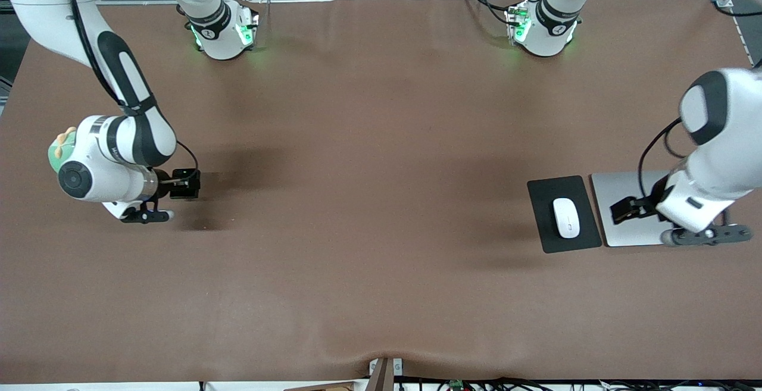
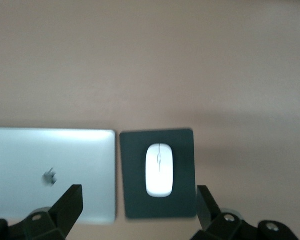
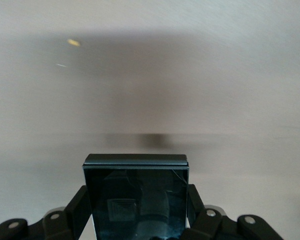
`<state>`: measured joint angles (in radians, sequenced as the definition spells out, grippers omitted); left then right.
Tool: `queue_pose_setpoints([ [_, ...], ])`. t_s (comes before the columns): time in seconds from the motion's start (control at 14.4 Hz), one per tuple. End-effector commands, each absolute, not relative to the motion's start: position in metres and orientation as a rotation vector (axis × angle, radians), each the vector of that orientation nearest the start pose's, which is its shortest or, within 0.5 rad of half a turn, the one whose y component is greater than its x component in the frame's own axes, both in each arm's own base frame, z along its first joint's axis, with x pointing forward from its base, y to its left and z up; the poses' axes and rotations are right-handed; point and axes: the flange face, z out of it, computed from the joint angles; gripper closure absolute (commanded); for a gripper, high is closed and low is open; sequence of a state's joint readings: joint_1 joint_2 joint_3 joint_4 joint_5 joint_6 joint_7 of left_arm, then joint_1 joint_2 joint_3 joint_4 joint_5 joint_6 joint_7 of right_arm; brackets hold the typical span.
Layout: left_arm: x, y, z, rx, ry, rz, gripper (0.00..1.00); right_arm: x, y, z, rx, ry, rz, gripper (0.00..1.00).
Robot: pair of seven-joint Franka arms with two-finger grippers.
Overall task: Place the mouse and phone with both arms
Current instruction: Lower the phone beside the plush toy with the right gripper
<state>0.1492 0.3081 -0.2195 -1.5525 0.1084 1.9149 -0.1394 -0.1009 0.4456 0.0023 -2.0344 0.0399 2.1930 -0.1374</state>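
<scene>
The white mouse (image 1: 566, 218) lies on a black pad (image 1: 550, 191) toward the left arm's end of the table. My left gripper (image 1: 620, 211) hangs open over the silver laptop (image 1: 619, 185) beside that pad, with nothing between its fingers. In the left wrist view the mouse (image 2: 159, 170) rests in the middle of the pad (image 2: 135, 150), clear of the open left gripper (image 2: 139, 207). The black phone (image 3: 136, 195) is held in my right gripper (image 3: 136, 212), which is shut on it. That right gripper (image 1: 178, 183) carries the phone (image 1: 189, 184) low over bare table at the right arm's end.
The closed silver laptop (image 2: 20, 160) lies flat beside the pad, with a narrow gap between them. A green and tan round cover is fixed on the right arm's wrist joint. A brown cloth covers the table, and its wide middle is bare.
</scene>
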Motion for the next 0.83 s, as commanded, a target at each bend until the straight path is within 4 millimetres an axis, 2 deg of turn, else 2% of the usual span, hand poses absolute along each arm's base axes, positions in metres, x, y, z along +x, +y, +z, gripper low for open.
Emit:
queue_pose_setpoints([
  [0.0, 0.645, -0.037, 0.539, -3.101, -0.037, -0.020, 0.00, 0.549, -0.062, 0.212, -3.045, -0.035, 0.422, 1.00],
  [0.14, 0.624, -0.038, 0.577, -3.090, -0.036, -0.053, 0.00, 0.545, -0.077, 0.207, -3.044, -0.067, 0.398, 1.00],
  [0.35, 0.594, -0.045, 0.613, -3.115, -0.047, -0.014, 0.00, 0.539, -0.084, 0.199, -3.039, -0.079, 0.408, 1.00],
  [0.63, 0.563, -0.052, 0.646, -3.140, -0.041, 0.009, 0.00, 0.522, -0.099, 0.173, -3.070, -0.076, 0.379, 1.00],
  [0.77, 0.545, -0.059, 0.654, -3.144, -0.029, 0.017, 0.00, 0.519, -0.104, 0.167, -3.066, -0.059, 0.394, 1.00],
])
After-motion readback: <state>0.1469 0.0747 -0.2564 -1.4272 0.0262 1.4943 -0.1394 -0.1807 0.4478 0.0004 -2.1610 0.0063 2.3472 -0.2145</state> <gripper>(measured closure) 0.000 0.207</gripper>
